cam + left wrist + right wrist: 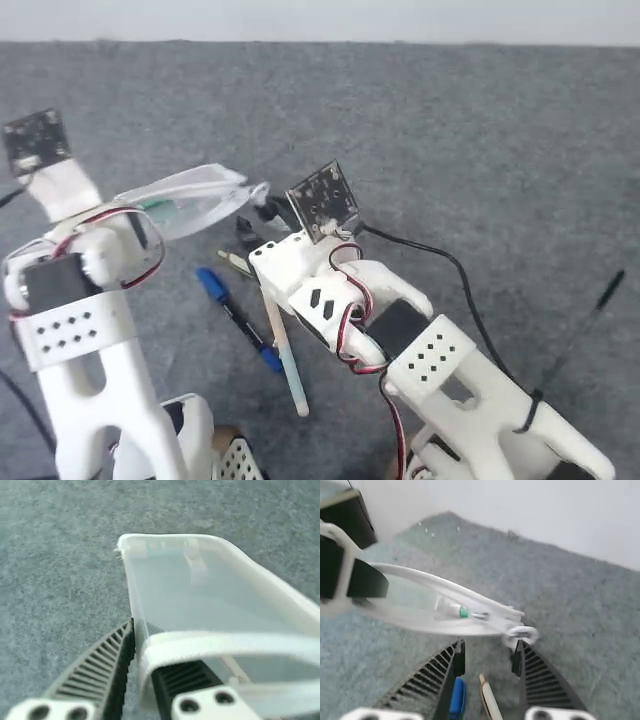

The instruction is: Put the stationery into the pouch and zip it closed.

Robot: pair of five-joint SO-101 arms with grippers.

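Observation:
A clear pouch [195, 200] hangs lifted off the grey carpet, and my left gripper [141, 632] is shut on its edge. Inside the pouch [420, 605] lies a pen with a green tip [463, 612]. My right gripper [487, 652] is open just below the pouch's zipper end, with the ring-shaped zipper pull [522, 634] close to one fingertip. In the high view the right gripper [252, 228] sits at the pouch's right tip. A blue pen [237, 318] and a cream pen [286, 352] lie on the carpet beneath it, also seen as the blue pen [456, 697] and the cream pen [489, 699].
The cream pen lies on the carpet next to the blue pen. A black cable [470, 300] runs over the carpet to the right of the right arm. The carpet [450, 130] stretches open at the back and right.

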